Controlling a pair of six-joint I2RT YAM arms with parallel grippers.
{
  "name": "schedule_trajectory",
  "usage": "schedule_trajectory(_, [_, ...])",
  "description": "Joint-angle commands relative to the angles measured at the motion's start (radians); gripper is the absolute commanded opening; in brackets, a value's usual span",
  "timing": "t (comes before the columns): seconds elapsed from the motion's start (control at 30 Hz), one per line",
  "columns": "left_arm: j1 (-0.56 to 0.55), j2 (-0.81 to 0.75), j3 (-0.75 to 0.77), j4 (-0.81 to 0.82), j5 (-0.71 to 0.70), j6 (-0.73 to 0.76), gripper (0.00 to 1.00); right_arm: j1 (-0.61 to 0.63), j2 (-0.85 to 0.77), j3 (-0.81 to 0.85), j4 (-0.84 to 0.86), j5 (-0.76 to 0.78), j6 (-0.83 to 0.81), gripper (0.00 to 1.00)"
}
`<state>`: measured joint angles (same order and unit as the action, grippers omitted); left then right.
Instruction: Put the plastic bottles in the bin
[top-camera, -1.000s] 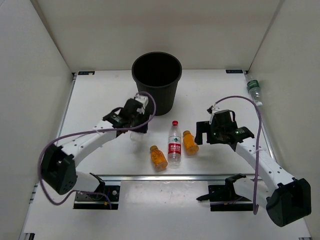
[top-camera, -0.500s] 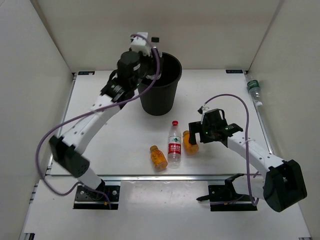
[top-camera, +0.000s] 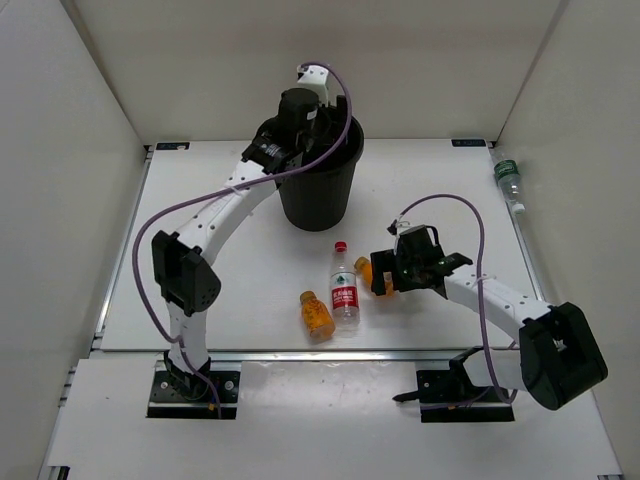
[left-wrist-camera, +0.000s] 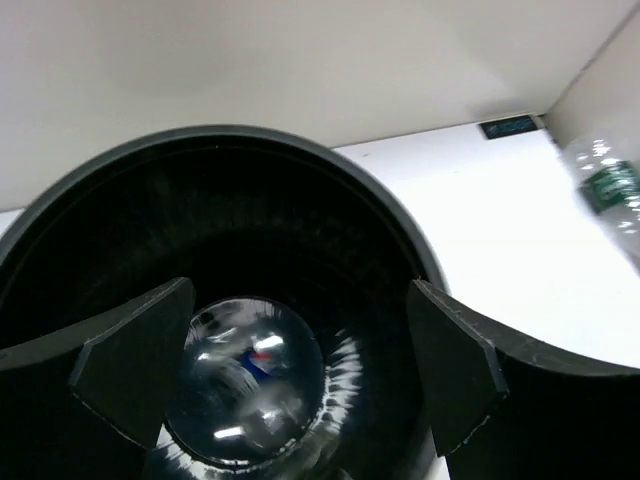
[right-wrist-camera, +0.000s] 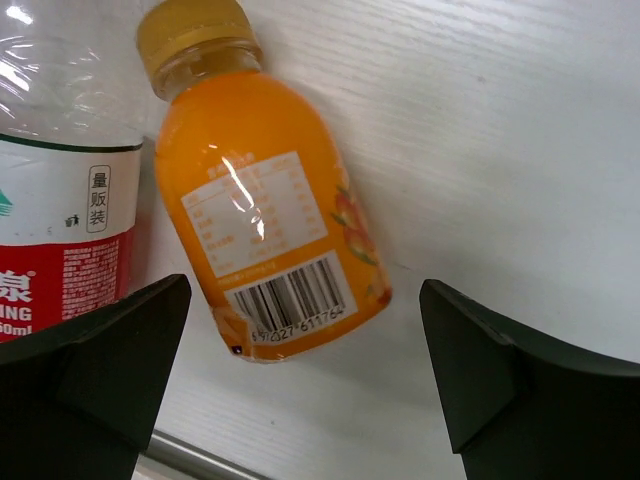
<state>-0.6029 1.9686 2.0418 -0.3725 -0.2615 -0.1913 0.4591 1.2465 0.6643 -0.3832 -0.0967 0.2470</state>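
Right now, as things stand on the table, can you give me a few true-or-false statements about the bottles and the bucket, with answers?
1. The left jaws stand open over the round black plastic bin. True.
2. The bin holds nothing. False: a clear plastic bottle is inside it.
3. The right jaws are clamped shut on a bottle. False: they are open, one on either side of a stubby orange-filled bottle lying on the table.
4. A green-labelled clear bottle lies at the table's far right edge. True.

The white table (top-camera: 420, 170) bears the bin (top-camera: 315, 200), two orange bottles (top-camera: 317, 313) (top-camera: 365, 268), a red-labelled bottle (top-camera: 344, 290) and a green-labelled bottle (top-camera: 508, 180).
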Motion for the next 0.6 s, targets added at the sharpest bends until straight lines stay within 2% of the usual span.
schedule_trajectory(0.0, [-0.008, -0.149, 0.041, -0.029, 0.028, 0.012, 0.98, 0.033, 0.004, -0.023, 0.157, 0.014, -0.014, 0.96])
schedule_trajectory(0.07, [-0.018, -0.198, 0.003, -0.060, 0.027, 0.006, 0.99, 0.039, 0.014, -0.015, 0.203, 0.034, -0.038, 0.97])
schedule_trajectory(0.17, [-0.021, -0.336, -0.141, -0.095, 0.048, -0.022, 0.99, 0.021, 0.045, -0.020, 0.271, 0.006, -0.060, 0.98])
schedule_trajectory(0.27, [-0.012, -0.538, -0.427, -0.071, 0.117, -0.077, 0.98, 0.016, 0.059, -0.045, 0.341, -0.005, -0.130, 0.99])
schedule_trajectory(0.33, [-0.011, -0.698, -0.680, -0.039, 0.157, -0.112, 0.99, 0.006, 0.071, -0.048, 0.372, -0.034, -0.181, 0.99])
schedule_trajectory(0.57, [0.052, -0.977, -1.099, -0.192, 0.251, -0.201, 0.99, -0.082, 0.050, -0.042, 0.363, -0.208, -0.346, 0.99])
